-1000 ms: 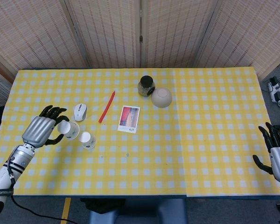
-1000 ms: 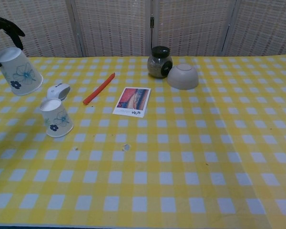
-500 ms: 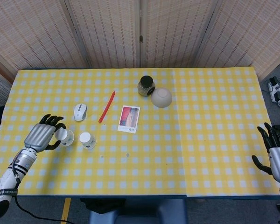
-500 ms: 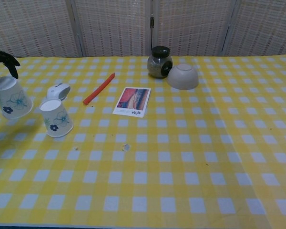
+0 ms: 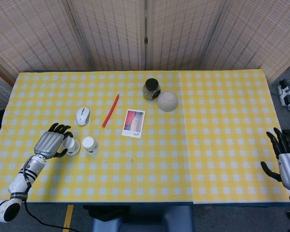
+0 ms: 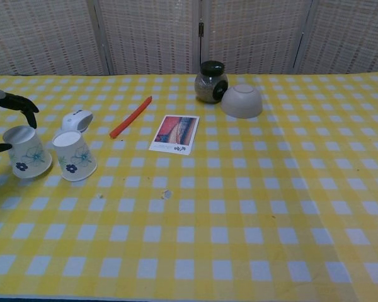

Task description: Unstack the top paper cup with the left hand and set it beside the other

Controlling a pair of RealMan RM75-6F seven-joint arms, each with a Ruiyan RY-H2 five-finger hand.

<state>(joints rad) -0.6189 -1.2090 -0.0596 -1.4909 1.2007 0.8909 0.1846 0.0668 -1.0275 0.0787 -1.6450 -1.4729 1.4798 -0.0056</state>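
While the left hand [image 5: 51, 144] wraps its fingers [image 6: 22, 105] round the held cup [image 6: 26, 151], that cup sits upside down at table level just left of the second cup [image 6: 74, 155], close but apart; contact with the cloth can't be confirmed. Right hand [image 5: 287, 162] hangs at the table's [image 5: 222, 145] near right edge, fingers spread, holding nothing. Two cups total. Further back: one mouse [image 5: 82, 115], one red stick [image 5: 110, 110], one photo card [image 5: 134, 123]. Farthest: one jar [image 5: 151, 88] touching or just beside one overturned bowl [image 5: 167, 101].
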